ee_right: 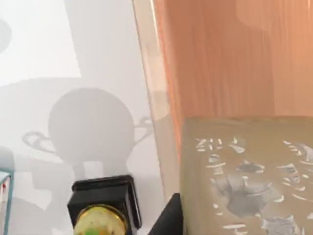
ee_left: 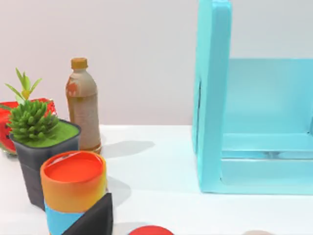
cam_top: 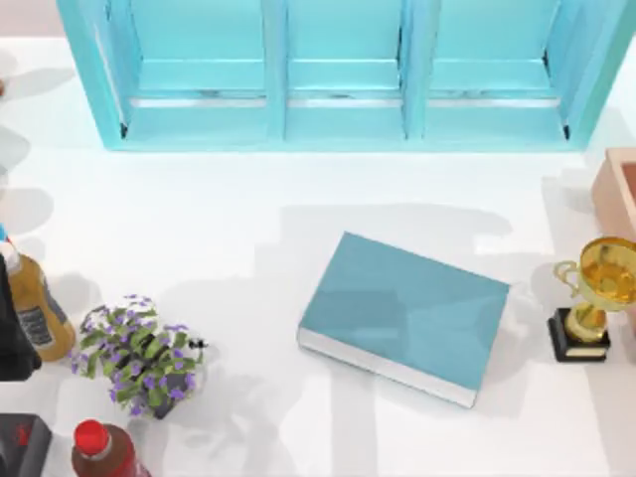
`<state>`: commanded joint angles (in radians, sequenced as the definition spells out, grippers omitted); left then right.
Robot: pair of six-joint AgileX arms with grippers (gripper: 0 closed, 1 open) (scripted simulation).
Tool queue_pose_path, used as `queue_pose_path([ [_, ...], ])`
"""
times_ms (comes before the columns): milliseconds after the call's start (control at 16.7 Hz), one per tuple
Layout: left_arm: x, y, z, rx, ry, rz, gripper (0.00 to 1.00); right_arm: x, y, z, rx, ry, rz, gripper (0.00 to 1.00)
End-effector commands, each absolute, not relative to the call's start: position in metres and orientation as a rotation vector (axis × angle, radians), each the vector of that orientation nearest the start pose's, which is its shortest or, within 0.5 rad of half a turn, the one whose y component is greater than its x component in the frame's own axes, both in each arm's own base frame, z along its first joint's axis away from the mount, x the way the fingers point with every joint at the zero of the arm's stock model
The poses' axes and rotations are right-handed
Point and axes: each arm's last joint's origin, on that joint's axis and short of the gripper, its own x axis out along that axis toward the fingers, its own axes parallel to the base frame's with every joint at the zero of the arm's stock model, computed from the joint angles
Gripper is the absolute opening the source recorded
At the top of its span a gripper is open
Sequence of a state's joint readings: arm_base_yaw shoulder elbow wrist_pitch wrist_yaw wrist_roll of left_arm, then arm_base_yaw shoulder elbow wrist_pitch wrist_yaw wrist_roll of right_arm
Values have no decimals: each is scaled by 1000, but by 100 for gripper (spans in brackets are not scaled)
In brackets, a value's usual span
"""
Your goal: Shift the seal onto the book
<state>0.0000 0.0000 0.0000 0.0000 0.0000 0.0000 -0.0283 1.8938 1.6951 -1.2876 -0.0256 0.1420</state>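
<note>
White desk, teal shelf point(cam_top: 343, 75) along its far edge: a wooden box sits at the top view's right edge, cut off by the frame, tan-brown and well apart from the book point(cam_top: 405, 316), which has no seal on it yet. The right wrist view shows the box's wood grain point(ee_right: 234, 58) close up. In front of that grain is a khaki surface flecked with white; what it is cannot be told.

Just beside the box stands a gold trophy point(cam_top: 594, 298) on a black base, between the box and the book's right end. From the right wrist the trophy point(ee_right: 102, 208) appears from above, its shadow thrown across the desk. The book lies flat a little right of the desk's middle, turned askew, teal cover up and white page edges along its near side.

A dark part of the right end effector point(ee_right: 168, 218) juts in beside the khaki surface, above the trophy and box; whether it is apart or together cannot be told.

Farther left stand a pot of purple flowers point(cam_top: 139, 358), a red-capped bottle point(cam_top: 99, 452) at the near edge and a brown bottle point(cam_top: 38, 308) by the left edge. The left end effector point(ee_left: 93, 218) hangs parked at that left side, and its state cannot be told either. Its wrist view takes in the brown bottle point(ee_left: 83, 105), a spiky green plant point(ee_left: 36, 132) in a dark pot, an orange-topped can point(ee_left: 73, 188) and the shelf's end panel point(ee_left: 212, 93).
</note>
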Motion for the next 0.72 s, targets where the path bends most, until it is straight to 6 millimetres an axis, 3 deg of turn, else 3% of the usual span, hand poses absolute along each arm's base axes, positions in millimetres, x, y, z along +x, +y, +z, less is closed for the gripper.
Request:
queue_pose_path([
  [180, 106, -1, 160, 0, 0, 0, 100, 351, 36, 284, 63, 1534, -45, 0],
  [300, 106, -1, 160, 0, 0, 0, 100, 340, 51, 291, 15, 1557, -17, 0],
  [720, 106, -1, 160, 0, 0, 0, 100, 340, 57, 292, 14, 1553, -11, 0],
])
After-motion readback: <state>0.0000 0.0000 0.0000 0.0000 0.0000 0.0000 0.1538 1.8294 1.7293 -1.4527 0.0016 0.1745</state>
